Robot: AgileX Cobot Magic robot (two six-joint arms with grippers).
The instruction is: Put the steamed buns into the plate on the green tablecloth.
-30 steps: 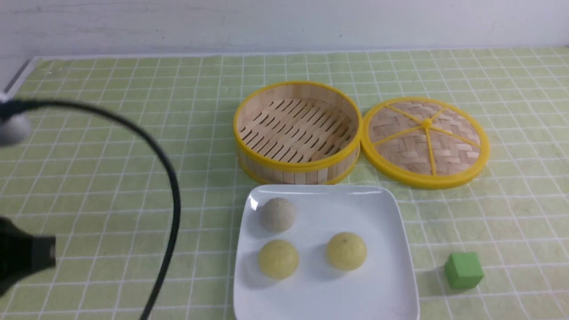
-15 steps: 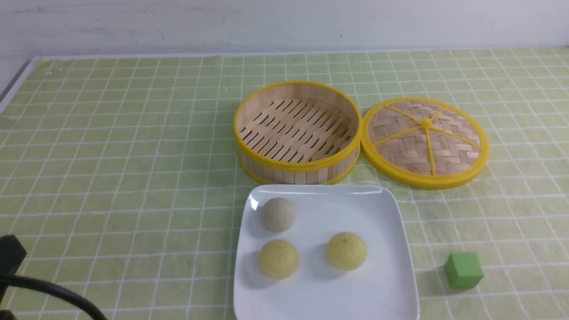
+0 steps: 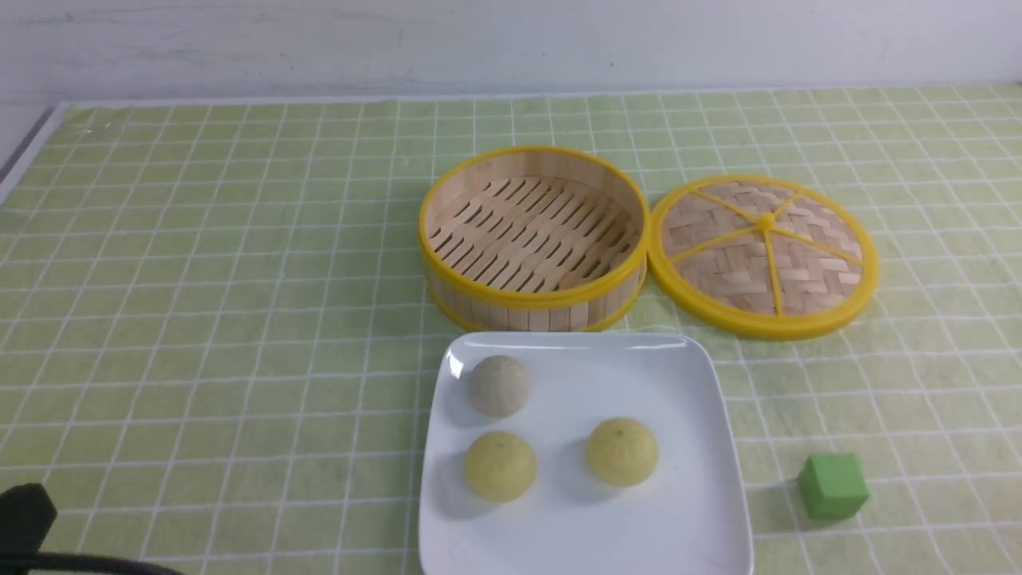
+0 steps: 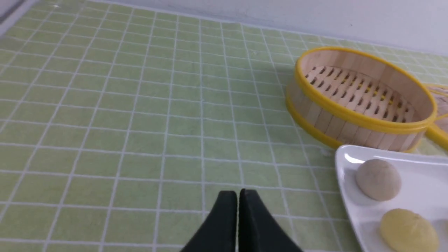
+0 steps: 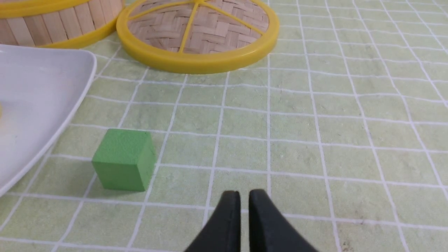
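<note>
Three steamed buns lie in the white square plate (image 3: 687,511) on the green tablecloth (image 3: 200,279): a greyish one (image 3: 499,385) at the back left, a pale yellow one (image 3: 500,465) in front of it and another yellow one (image 3: 622,451) to the right. My left gripper (image 4: 238,192) hovers over bare cloth to the left of the plate, its tips pressed together and holding nothing. My right gripper (image 5: 244,192) hangs over the cloth to the right of the green cube (image 5: 123,160), its tips almost together with only a thin slit between them, empty.
An open bamboo steamer (image 3: 533,299) with a yellow rim stands just behind the plate, with nothing in it. Its woven lid (image 3: 765,254) lies flat to its right. A green cube (image 3: 832,485) sits right of the plate. A black piece of the left arm (image 3: 24,519) shows at the bottom left corner.
The left arm and its black cable have drawn back out of the front view toward the bottom left corner. The buns, plate, steamer and cube have not moved.
</note>
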